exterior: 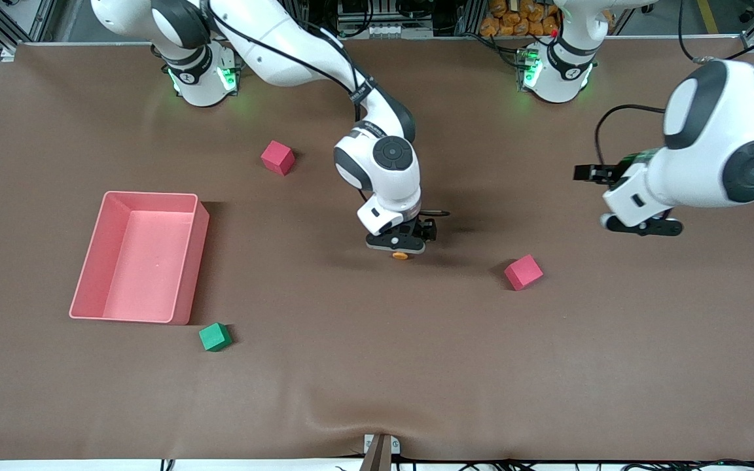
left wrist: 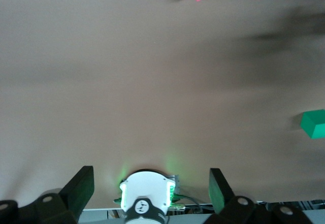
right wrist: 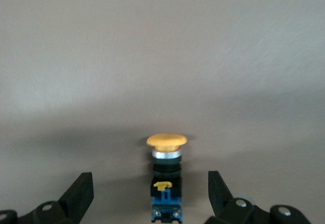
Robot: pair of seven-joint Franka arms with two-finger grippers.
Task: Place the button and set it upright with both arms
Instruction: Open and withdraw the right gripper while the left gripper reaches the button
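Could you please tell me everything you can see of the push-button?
The button is small, with a round orange cap, a silver collar, a black body and a blue base with a yellow bit. It lies on the brown table mid-table, under the right gripper, between its open fingers, which do not touch it.

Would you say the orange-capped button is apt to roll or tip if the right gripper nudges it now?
The button lies on the table between the open right gripper; its round cap and cylindrical body suggest it would roll if nudged. The cap looks wider than the body, so it would probably curve. It looks rigid, not squashy.
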